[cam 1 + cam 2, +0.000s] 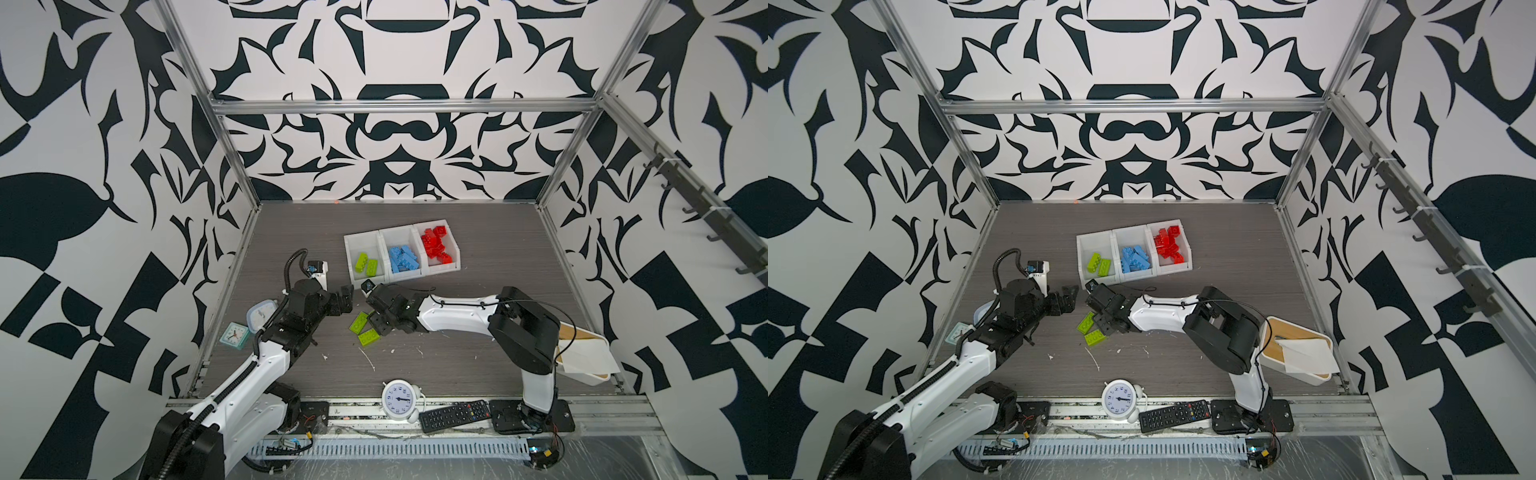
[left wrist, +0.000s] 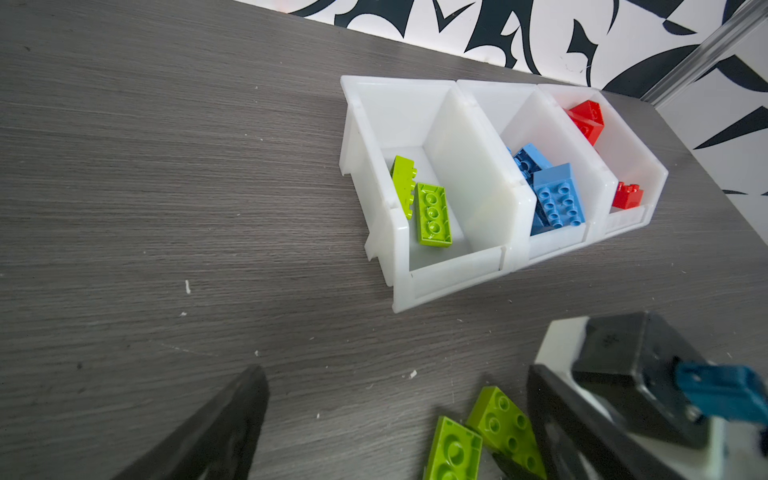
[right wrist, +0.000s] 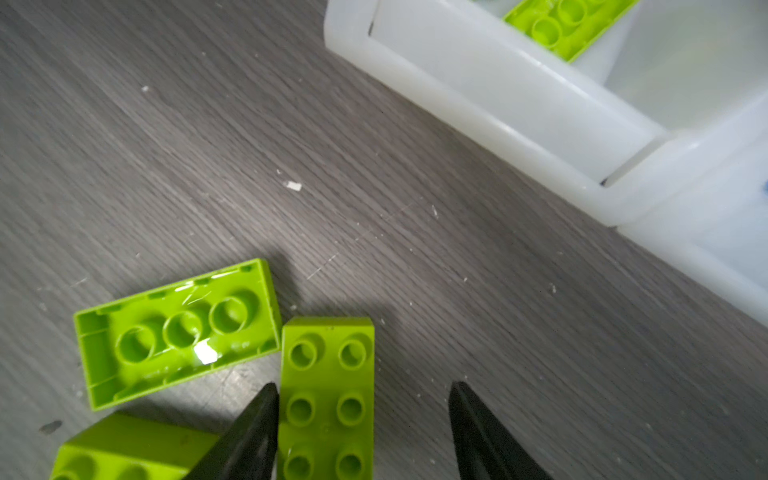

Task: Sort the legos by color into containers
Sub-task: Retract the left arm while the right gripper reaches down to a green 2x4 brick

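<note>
The grey worktop (image 1: 478,257) carries the three joined bins (image 2: 453,274) toward 12 o'clock. Two greens (image 1: 365,264) lie in the 9 o'clock bin, blue bricks (image 1: 403,259) in the middle one and red bricks (image 1: 436,247) in the 3 o'clock one. My left pincer (image 1: 347,300) hangs at 9 o'clock of the loose bricks, jaws spread wide and empty. My right pincer (image 3: 362,385) is down among them, jaws apart, straddling a studs-up brick (image 3: 328,415). One finger is just against the brick's long side and the other stands clear, so nothing is clamped yet. An upturned brick (image 3: 178,332) lies just beside its corner, perhaps touching, and a third brick (image 3: 124,449) sits by the near finger. I judge that closing unevenly could shove the brick into its neighbours or pinch two at once, and the grip could slip on the way to the green bin. The left pincer is also near enough to clash. The only writing I can read is the numerals on the clock (image 1: 400,399) at 6 o'clock; no brand shows.
</note>
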`<state>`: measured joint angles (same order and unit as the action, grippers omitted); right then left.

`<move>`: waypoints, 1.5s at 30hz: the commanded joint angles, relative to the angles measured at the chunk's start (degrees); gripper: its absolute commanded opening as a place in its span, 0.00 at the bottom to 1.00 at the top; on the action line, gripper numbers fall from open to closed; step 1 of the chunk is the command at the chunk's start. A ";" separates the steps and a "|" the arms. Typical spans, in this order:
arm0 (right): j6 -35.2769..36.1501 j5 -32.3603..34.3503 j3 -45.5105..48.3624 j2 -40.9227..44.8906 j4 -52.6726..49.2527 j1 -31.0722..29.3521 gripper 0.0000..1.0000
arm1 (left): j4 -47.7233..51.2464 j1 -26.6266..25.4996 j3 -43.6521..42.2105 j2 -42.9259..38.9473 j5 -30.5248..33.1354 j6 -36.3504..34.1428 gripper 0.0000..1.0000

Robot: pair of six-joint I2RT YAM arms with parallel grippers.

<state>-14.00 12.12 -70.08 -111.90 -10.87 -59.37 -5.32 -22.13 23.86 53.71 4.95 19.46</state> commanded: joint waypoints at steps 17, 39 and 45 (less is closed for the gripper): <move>-2.89 2.71 -2.01 0.47 2.36 -0.21 0.46 | -2.07 0.07 0.31 0.64 -0.23 0.49 1.00; -0.50 -3.65 -6.38 2.93 -7.51 0.84 0.58 | -0.83 0.08 -0.06 -1.41 2.60 0.51 1.00; -0.33 -3.29 -8.90 -0.51 -12.33 0.84 0.62 | -1.03 0.15 -0.20 -1.59 2.37 0.75 1.00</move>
<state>-14.85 9.39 -76.07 -111.55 -19.03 -58.54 -6.33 -22.13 23.86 52.93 6.68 19.66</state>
